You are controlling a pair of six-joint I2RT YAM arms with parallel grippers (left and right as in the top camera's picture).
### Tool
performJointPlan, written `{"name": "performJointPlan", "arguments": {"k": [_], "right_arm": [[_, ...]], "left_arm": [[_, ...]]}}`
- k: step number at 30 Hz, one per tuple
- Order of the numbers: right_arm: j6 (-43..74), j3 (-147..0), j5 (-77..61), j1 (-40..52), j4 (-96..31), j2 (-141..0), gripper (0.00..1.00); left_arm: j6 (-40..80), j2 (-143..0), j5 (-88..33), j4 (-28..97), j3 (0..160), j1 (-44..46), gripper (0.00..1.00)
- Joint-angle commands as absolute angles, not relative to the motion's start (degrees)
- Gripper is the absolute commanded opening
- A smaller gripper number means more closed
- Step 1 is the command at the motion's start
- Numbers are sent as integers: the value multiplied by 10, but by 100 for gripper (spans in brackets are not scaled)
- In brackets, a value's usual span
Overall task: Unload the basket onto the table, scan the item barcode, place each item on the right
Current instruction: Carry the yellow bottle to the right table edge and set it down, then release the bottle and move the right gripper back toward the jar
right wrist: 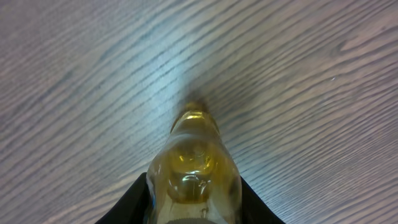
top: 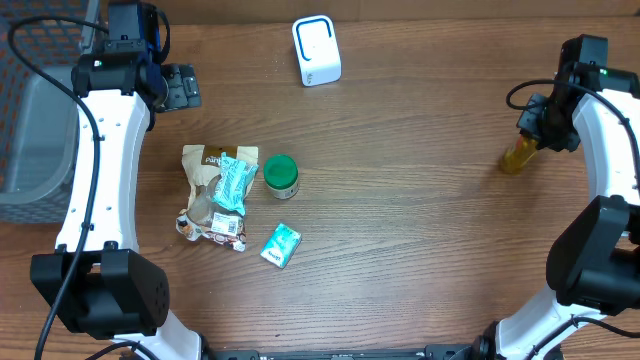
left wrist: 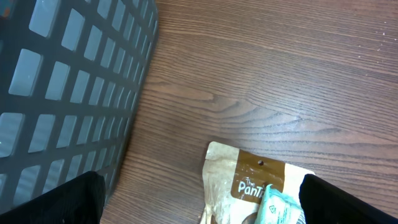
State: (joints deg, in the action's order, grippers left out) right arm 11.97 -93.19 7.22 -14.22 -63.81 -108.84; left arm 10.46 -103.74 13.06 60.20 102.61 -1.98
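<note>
Amber liquid fills the bottle that the right fingers clamp by its upper end near the counter's right edge. It tilts down toward the wood; whether it touches I cannot tell. The right arm runs up that edge, its wrist turned inward. The left arm stretches along the left edge, and the left fingers spread wide beside the grey basket. The white scanner stands at the far edge, well apart from the bottle.

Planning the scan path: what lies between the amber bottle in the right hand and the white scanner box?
Only bare brown wooden table, seen overhead, separates the amber bottle from the white scanner box.
</note>
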Motion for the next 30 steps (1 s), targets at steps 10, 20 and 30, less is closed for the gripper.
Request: {"name": "performJointPlan", "arguments": {"k": [10, 20, 30], "right_arm": [[122, -929, 63, -143, -657, -1086, 38], [122, -930, 91, -143, -643, -1086, 74], [106, -1016, 78, -134, -588, -1086, 80]], "left_arm": [[96, -1029, 135, 601, 1037, -18, 100], [97, -1029, 135, 601, 1037, -18, 100], [97, -1029, 135, 601, 1037, -18, 100]]}}
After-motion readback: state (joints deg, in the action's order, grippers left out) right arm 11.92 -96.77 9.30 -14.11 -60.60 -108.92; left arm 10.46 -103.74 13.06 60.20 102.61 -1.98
